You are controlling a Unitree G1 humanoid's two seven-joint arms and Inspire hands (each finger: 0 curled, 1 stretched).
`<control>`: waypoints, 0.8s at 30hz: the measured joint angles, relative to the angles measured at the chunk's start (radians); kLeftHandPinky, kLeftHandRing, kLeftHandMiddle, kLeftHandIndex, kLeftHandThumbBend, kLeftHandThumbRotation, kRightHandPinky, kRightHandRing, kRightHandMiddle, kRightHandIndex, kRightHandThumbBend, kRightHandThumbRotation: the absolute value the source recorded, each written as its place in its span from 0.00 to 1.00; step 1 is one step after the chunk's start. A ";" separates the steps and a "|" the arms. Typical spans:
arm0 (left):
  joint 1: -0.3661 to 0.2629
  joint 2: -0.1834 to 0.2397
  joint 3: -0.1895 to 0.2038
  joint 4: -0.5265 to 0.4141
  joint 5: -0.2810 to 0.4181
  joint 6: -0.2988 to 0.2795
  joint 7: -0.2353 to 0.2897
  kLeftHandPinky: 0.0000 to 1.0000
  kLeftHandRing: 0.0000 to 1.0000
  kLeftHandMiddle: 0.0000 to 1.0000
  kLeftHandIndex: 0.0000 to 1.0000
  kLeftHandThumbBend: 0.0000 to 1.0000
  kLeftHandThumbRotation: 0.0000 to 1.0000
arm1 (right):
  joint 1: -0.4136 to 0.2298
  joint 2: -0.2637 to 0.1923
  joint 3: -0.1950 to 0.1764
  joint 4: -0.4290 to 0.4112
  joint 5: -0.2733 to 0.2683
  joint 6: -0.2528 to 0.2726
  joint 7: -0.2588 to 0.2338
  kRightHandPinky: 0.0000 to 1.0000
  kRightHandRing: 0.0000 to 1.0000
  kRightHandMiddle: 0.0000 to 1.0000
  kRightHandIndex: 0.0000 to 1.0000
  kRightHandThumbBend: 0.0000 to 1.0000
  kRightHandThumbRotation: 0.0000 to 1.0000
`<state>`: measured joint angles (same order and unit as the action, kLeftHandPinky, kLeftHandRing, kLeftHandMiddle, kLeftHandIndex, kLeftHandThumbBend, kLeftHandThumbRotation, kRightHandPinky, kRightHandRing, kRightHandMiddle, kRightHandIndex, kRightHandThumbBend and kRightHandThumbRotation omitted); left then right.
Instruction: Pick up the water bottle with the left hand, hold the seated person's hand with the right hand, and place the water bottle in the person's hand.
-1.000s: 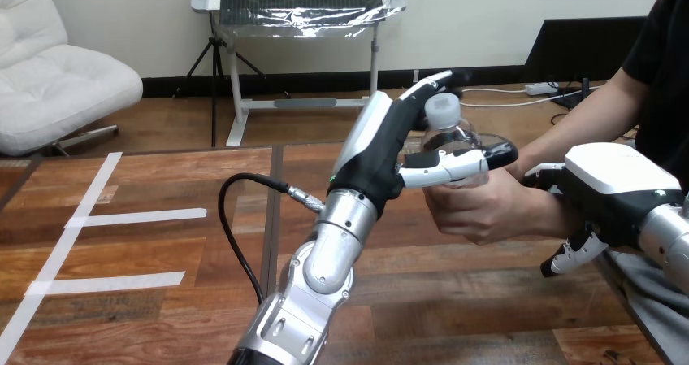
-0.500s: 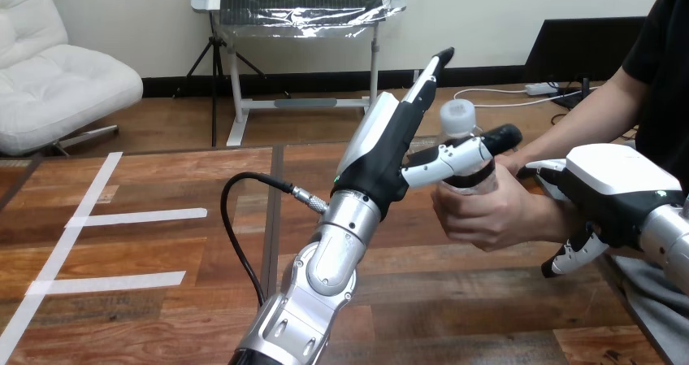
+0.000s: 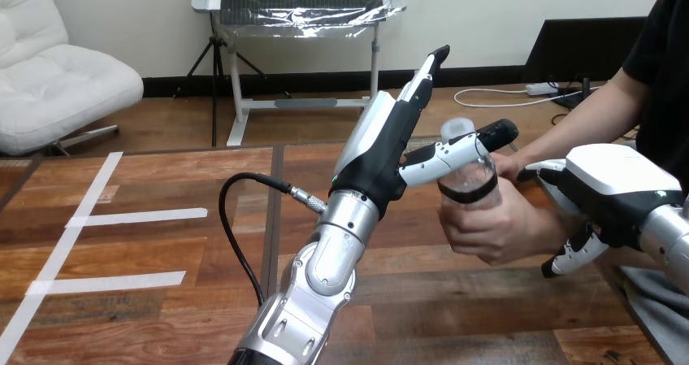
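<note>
Your left robot hand (image 3: 380, 160) has let go: a second ago its fingers (image 3: 423, 79) were curled round the bottle (image 3: 469, 182) near the cap, now they stand straight and point up, clear of it. The bottle has since dropped a little, down and toward the person, and sits upright in the person's hand (image 3: 497, 228), which is wrapped round its lower half, above the worktop (image 3: 162, 259) and not resting on it. So judge the handover as practically done; the weight looks to be with the person now. Left robot hand is spread wide and holds nothing. Only its thumb (image 3: 457, 149) reaches across in front of the bottle's shoulder just below the cap; touching or merely close, you cannot tell from here. Right robot hand (image 3: 608, 188) has not moved: it sits at the person's wrist (image 3: 559, 217), fingers over the top, thumb underneath, open loosely round it. What's left, probably, is to clear that thumb off the bottle and free the wrist.
</note>
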<state>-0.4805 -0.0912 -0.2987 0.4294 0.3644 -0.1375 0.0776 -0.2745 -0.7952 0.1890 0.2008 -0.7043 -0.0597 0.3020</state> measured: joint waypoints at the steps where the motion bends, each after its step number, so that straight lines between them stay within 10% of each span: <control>1: 0.000 0.000 0.000 0.000 0.000 0.000 0.000 1.00 1.00 1.00 1.00 1.00 0.78 | 0.000 0.000 0.000 0.000 0.000 -0.001 0.000 0.80 0.88 0.91 0.87 0.86 0.00; 24: 0.002 0.000 0.004 -0.001 -0.028 -0.031 0.000 1.00 1.00 1.00 1.00 1.00 0.72 | 0.031 0.003 -0.031 -0.036 0.023 -0.011 -0.033 0.80 0.88 0.90 0.85 0.84 0.00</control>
<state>-0.4784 -0.0912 -0.2948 0.4288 0.3364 -0.1680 0.0779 -0.2434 -0.7924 0.1583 0.1652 -0.6816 -0.0710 0.2695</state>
